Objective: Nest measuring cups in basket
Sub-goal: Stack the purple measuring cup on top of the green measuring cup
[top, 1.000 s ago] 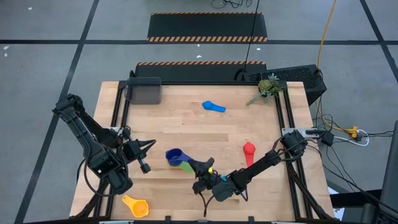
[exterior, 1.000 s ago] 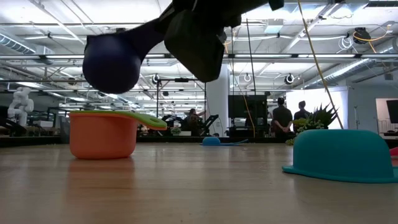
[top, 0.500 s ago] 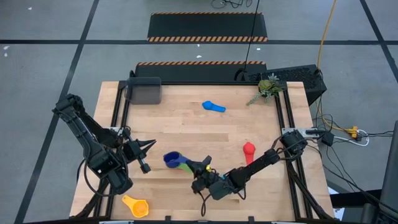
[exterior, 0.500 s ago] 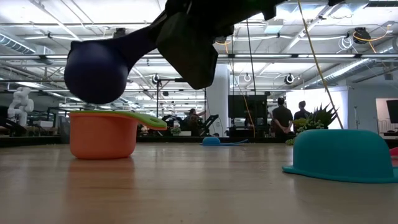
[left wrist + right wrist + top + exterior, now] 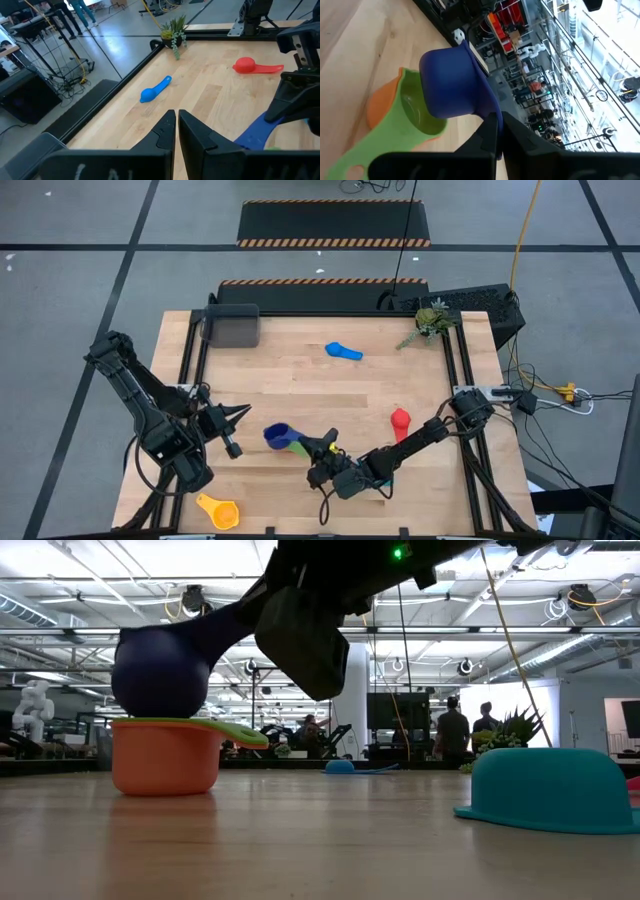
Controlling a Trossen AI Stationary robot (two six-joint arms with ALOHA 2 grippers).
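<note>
Right gripper [image 5: 322, 450] sits lower centre in the high view, clamped on the handle of the dark blue measuring cup [image 5: 160, 671], bowl tilted and sitting at the mouth of the green cup [image 5: 417, 112], which is nested in the orange cup [image 5: 165, 760]. Whether the blue bowl rests inside the green one or just touches its rim, can't tell. Left gripper [image 5: 240, 412] waits at lower left, fingers pinched together, holding nothing. Yellow cup [image 5: 218, 509] near the bottom edge, lower left. Red cup [image 5: 400, 421] right of centre. One light blue cup [image 5: 343, 351] upper centre; a teal cup [image 5: 550, 790] lies upside down at right in the low view. Dark grey basket [image 5: 231, 326] at upper left corner of the table [image 5: 300, 390], well apart from the stack.
</note>
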